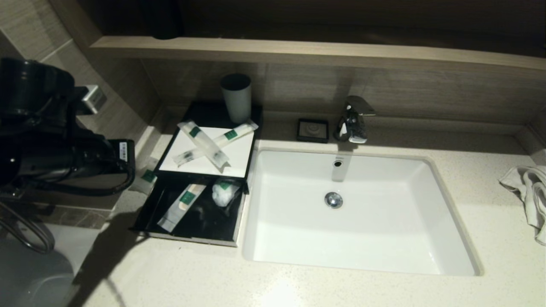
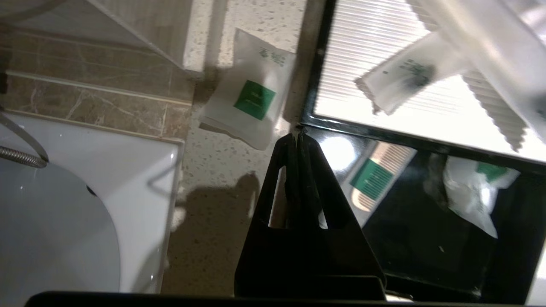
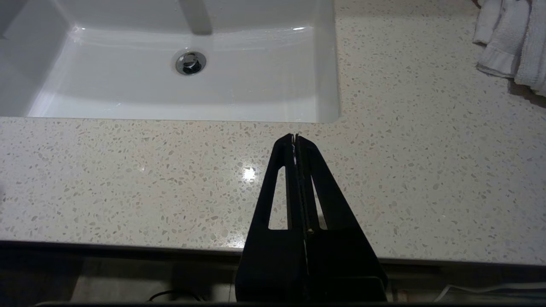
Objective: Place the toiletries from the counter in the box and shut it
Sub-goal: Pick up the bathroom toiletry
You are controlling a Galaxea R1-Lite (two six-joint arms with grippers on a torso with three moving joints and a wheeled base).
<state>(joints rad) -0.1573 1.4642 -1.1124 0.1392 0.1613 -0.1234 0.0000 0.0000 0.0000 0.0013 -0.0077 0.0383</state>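
Fingers (image 2: 294,143) of left gripper (image 2: 297,137) pressed together, empty, w/ pouch (image 2: 251,102) just beyond tips, prob. lining up pickup; drawer (image 2: 431,238) beside, open to receive; right gripper (image 3: 295,137) parked, fingers together.

In the head view the left arm (image 1: 51,140) is hiding at most the edge of a pouch (image 1: 148,175) lying on the surface beside the box's (image 1: 168,145) left edge. The towel (image 1: 529,196) is running off the right edge. In the left wrist view two long packets (image 2: 401,76) are blurring and running off the frame.
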